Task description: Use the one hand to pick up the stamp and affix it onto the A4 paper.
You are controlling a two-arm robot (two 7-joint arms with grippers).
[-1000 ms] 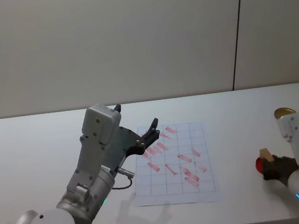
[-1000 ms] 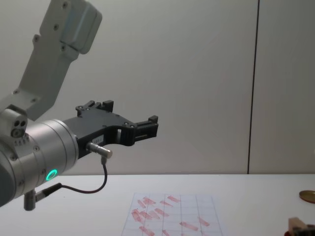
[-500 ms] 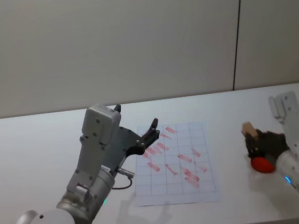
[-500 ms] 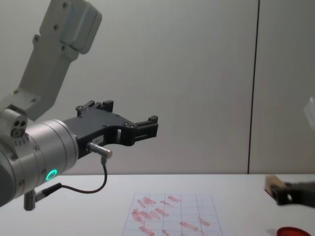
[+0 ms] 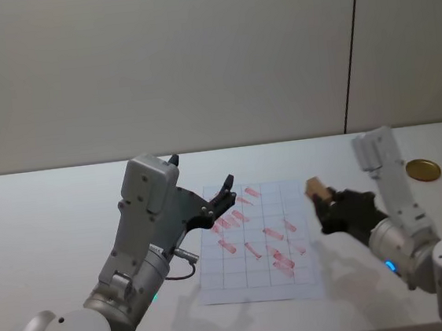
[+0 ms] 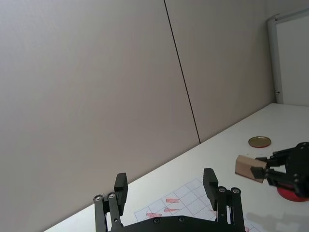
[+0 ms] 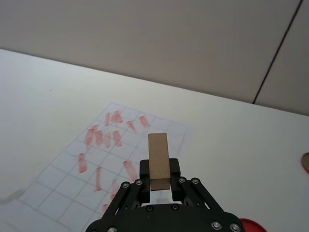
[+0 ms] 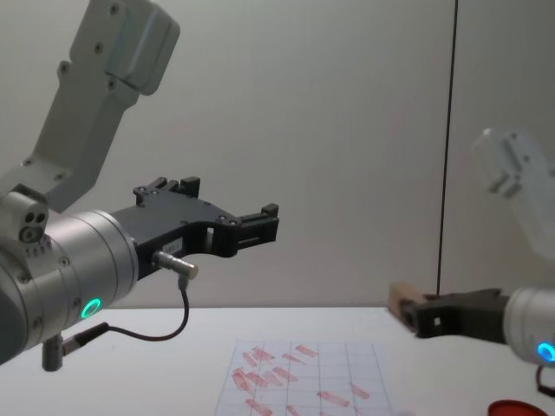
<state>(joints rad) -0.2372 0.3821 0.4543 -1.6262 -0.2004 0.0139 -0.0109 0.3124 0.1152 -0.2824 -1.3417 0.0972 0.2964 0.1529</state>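
Pincer on my right arm [image 5: 325,200] grips the stamp [image 5: 314,187], right of centre in the head view, held clear of the counter [image 5: 54,230] at the right edge of the A4 paper [image 5: 253,282], ready, I judge, to carry over; left pincer [image 6: 164,183] hangs open, idle.

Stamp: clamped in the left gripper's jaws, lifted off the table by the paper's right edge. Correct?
Wrong arm. The stamp is clamped in the jaws of the right gripper, lifted off the table by the right edge of the A4 paper; the head view shows it. The left gripper hangs open over the paper's left side.
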